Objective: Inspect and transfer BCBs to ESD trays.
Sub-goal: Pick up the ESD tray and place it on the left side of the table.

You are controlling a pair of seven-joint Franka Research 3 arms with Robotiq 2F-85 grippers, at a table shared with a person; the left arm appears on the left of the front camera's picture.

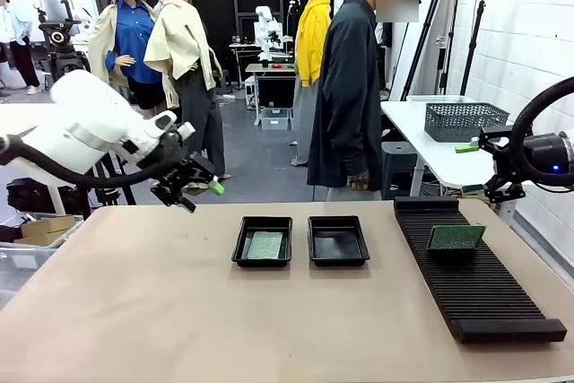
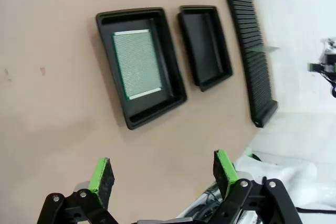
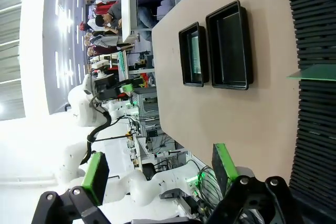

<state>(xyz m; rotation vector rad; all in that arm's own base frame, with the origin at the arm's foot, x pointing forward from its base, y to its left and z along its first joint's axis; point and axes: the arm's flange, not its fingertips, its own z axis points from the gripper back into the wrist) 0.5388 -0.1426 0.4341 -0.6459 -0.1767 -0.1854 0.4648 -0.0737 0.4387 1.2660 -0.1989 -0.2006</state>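
Both my grippers hang wide open and empty, clear of the tabletop.

My left gripper (image 2: 163, 169) has nothing between its spread pads. Just ahead of it lies the first ESD tray (image 2: 131, 14) with one BCB (image 2: 137, 64) flat inside. Beyond that sits the second ESD tray (image 2: 206, 45), bare, then the slotted rack (image 2: 255, 56). My right gripper (image 3: 157, 163), equally parted, hovers with the rack close at its side, where a second BCB (image 3: 317, 72) stands in a slot; both trays lie farther off.
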